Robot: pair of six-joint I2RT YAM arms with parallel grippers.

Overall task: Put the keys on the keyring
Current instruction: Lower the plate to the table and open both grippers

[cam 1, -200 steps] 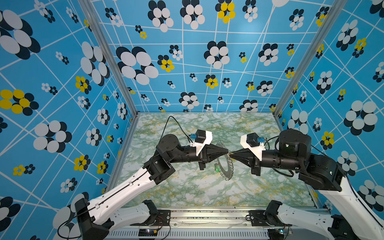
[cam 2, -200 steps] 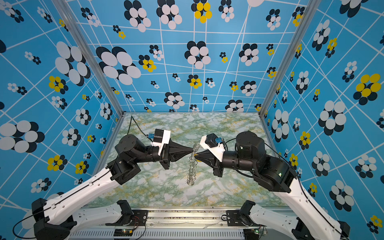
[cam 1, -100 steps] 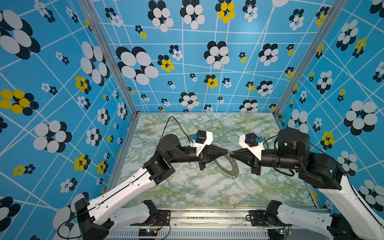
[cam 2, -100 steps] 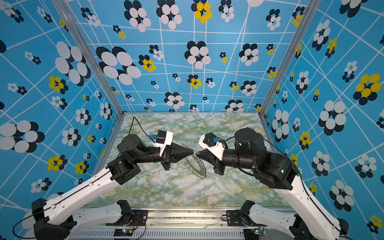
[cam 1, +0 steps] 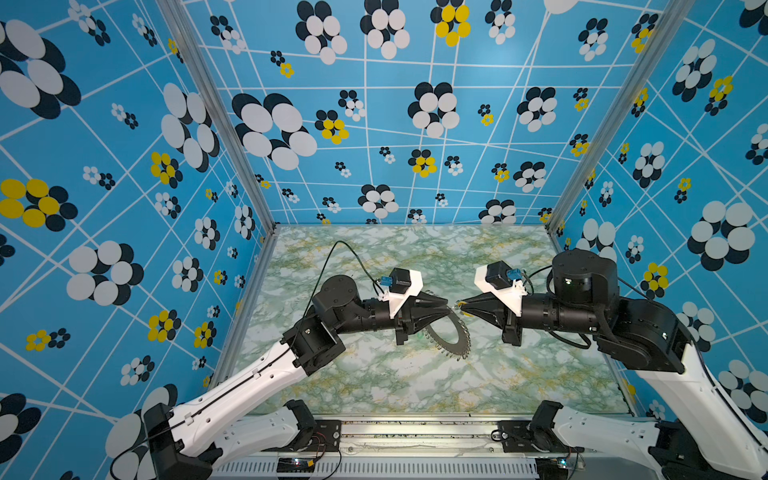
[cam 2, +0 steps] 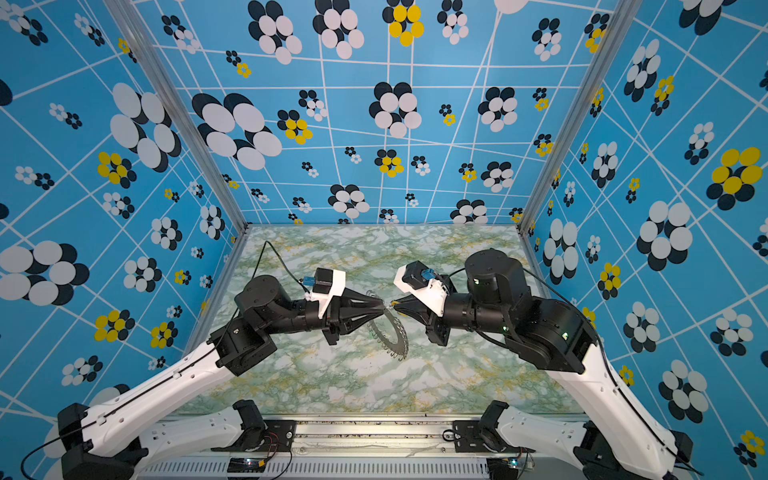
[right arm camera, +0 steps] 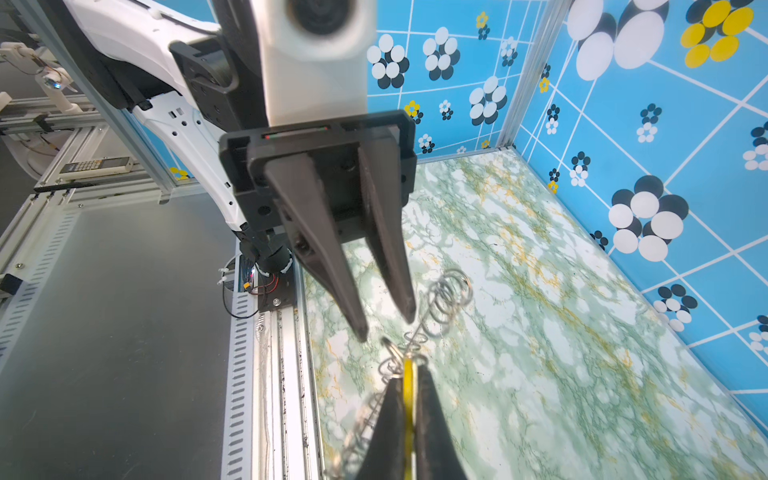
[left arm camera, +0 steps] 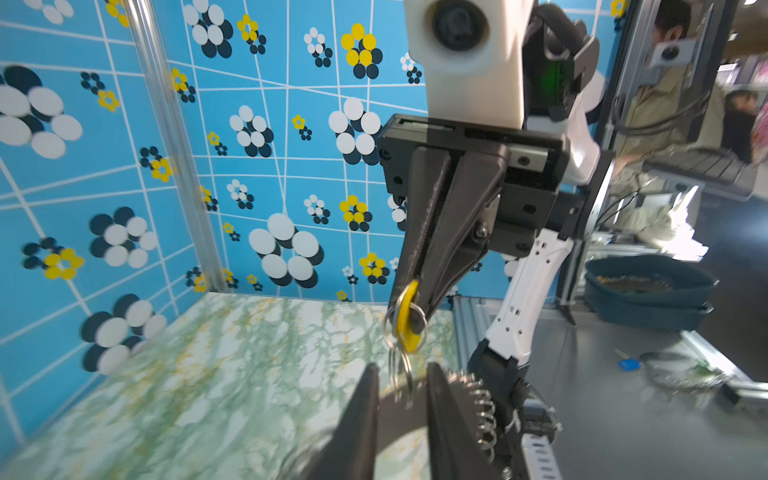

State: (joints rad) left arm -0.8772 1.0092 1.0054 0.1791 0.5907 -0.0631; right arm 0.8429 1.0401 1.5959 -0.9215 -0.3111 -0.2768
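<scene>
While the right gripper (left arm camera: pixel 409 286) stays clamped on the yellow key (left arm camera: pixel 409 318), whose loop (left arm camera: pixel 399 324) is threaded into a wire loop of the keyring (cam 1: pixel 451 338), keep the grip firm. The ring hangs tilted above the table (cam 1: pixel 415 382) between both arms. The left gripper (right arm camera: pixel 384 328) stands partly open, holding nothing. Withdraw it slowly and clear of the coils. The green key (cam 1: pixel 420 334) is barely visible by the ring.
</scene>
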